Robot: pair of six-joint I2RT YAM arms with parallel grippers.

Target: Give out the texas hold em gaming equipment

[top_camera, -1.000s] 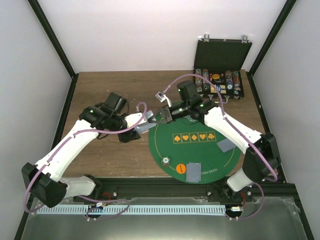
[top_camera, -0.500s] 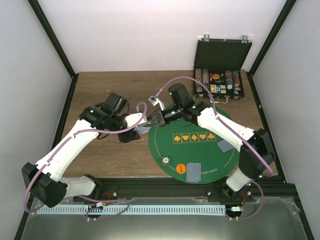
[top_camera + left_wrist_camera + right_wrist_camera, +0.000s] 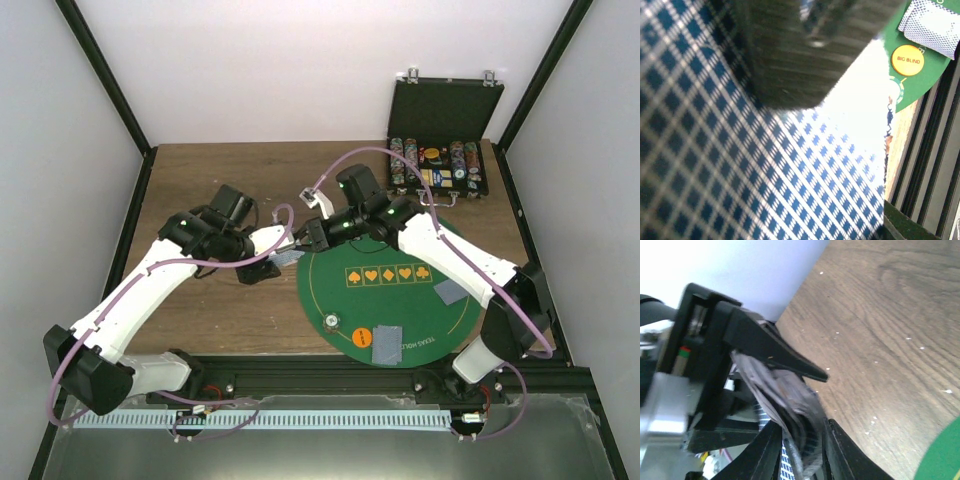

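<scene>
My left gripper is shut on a stack of playing cards at the left rim of the green mat. The cards' blue-checked backs fill the left wrist view behind a dark finger. My right gripper meets the same stack from the right. In the right wrist view its jaws are closed round bent cards, beside the left gripper's black finger. Two more cards, an orange BIG BLIND disc and a striped chip lie on the mat.
An open black case with rows of chips stands at the back right of the wooden table. A black rail runs along the near edge. The right arm crosses over the mat's right and upper parts.
My right gripper has moved left across the mat's top edge until it reached the cards in my left gripper. The left arm has stayed still.
</scene>
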